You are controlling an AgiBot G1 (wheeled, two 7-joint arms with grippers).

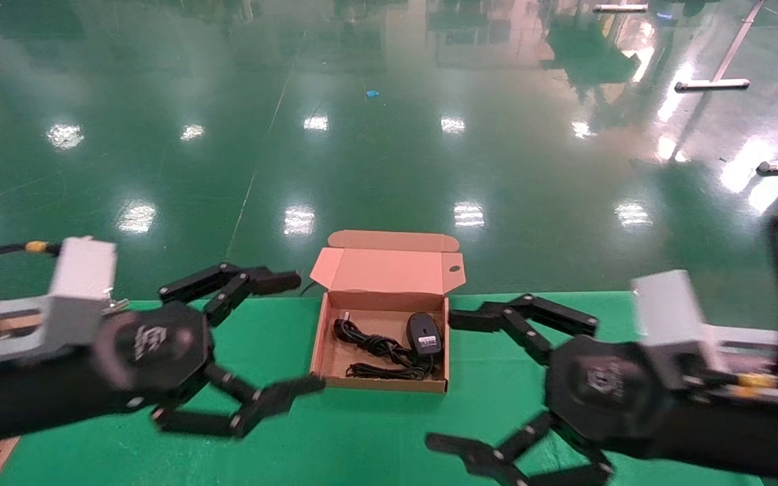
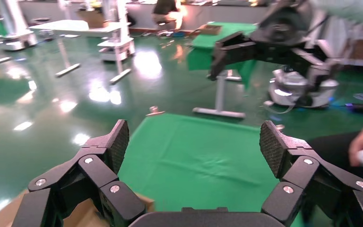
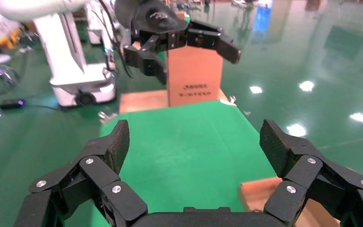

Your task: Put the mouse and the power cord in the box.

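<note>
**Mouse and cord already in the open box, both tools wide and empty**

Head view: the box (image 1: 335, 351) sits on the green surface (image 1: 362, 439) with its lid standing open at the far side. Inside, the mouse (image 1: 424, 334) lies toward the right wall, and the power cord (image 1: 379, 347) sprawls loosely across the floor of the box, its plug (image 1: 342, 329) toward the left wall. The left tool (image 1: 298, 331) hovers just left of the box and the right tool (image 1: 446, 378) just right of it, each spread wide and holding nothing. By this layout the packing looks done.

Handling, as a judgement: the mouse is light, hard and smooth, best pinched across its sides; the cord is soft and floppy, best taken at the bundled middle or the stiff plug.

Left wrist view: the left tool's fingers (image 2: 116, 144) stand wide apart over the surface, a cardboard edge just below.

Right wrist view: the right tool's fingers (image 3: 274, 146) are likewise wide apart, with a corner of the box (image 3: 257, 191) beneath.
</note>
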